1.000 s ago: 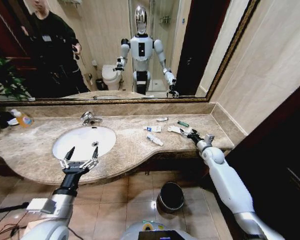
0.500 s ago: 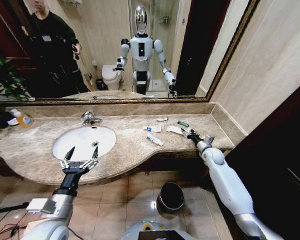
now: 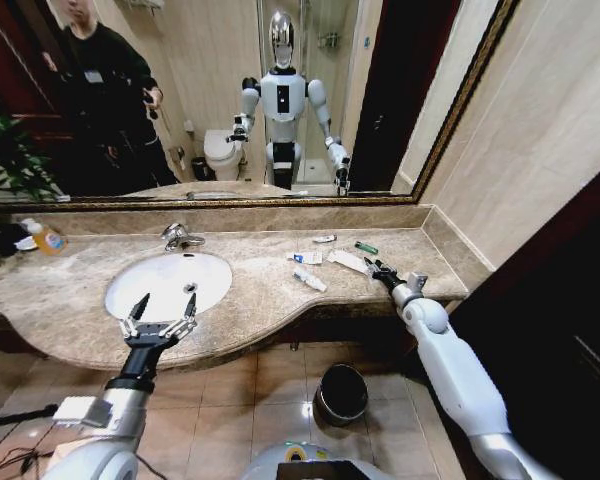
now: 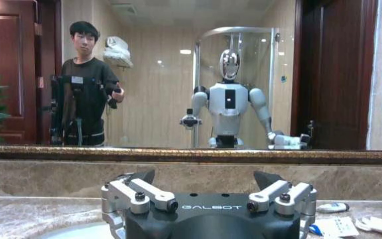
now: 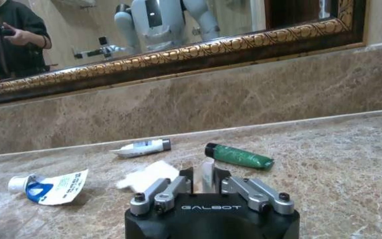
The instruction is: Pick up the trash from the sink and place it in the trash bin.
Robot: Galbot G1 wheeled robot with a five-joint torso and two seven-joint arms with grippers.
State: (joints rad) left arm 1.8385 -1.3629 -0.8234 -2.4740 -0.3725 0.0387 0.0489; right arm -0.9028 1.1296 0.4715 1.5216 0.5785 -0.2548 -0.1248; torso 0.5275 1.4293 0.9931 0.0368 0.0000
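Right gripper (image 5: 203, 180) pinches a white tissue (image 5: 208, 174) near the countertop's (image 3: 250, 290) right edge; left gripper (image 3: 163, 306) spread; trash bin (image 3: 341, 393) unfilled, other trash remains.

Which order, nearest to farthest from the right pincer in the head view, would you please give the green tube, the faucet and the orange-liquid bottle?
1. Green tube: just beyond the right pincer, toward the mirror.
2. Faucet: behind the basin, across the countertop.
3. Orange-liquid bottle: far left end of the counter.

trash: my right gripper (image 3: 372, 266) pinches a white tissue (image 5: 208, 175) | green tube (image 5: 238, 156) flat at its 1 o'clock | bin (image 3: 341, 393) upright on the floor
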